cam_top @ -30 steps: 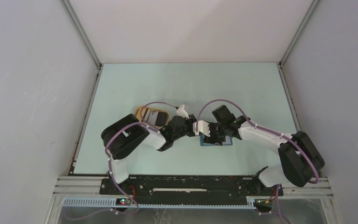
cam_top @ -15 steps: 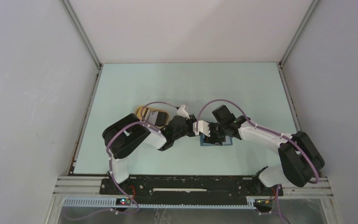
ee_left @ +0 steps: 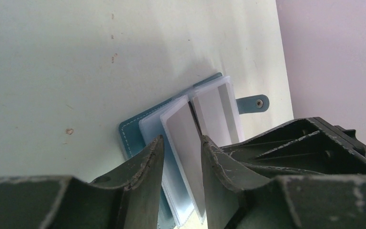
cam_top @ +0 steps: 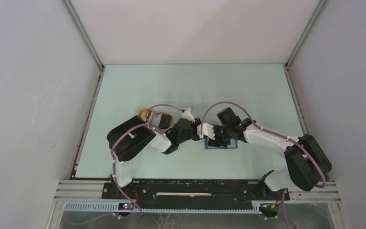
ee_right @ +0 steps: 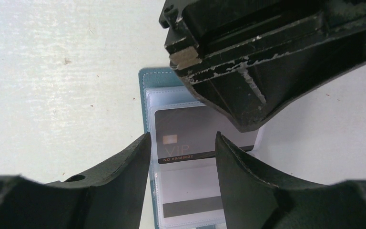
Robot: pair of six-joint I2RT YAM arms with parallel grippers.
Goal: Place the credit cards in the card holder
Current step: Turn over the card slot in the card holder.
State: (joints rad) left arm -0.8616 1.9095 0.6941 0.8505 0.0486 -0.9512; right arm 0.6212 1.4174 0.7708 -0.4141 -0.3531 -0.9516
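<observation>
The teal card holder [cam_top: 219,148] [ee_left: 131,131] [ee_right: 144,95] lies open on the table, its clear sleeves facing up. My left gripper [cam_top: 204,131] [ee_left: 182,138] is part open, its fingers straddling a grey credit card [ee_left: 178,124]. That card, marked VIP [ee_right: 190,133], lies inside a clear sleeve. My right gripper [cam_top: 218,139] [ee_right: 182,136] is open, its fingers straddling the sleeves from the other side. Another credit card [ee_right: 195,207] [ee_left: 217,112] sits inside a sleeve, showing its dark stripe.
A tan oval tray [cam_top: 145,113] stands just left of the left wrist with a dark card [cam_top: 162,121] in it. The two grippers crowd each other over the holder. The holder's snap tab [ee_left: 252,102] sticks out on the far side.
The left arm has crept slightly to the right toward the holder. Both grippers keep the same opening and the right arm has not moved.
</observation>
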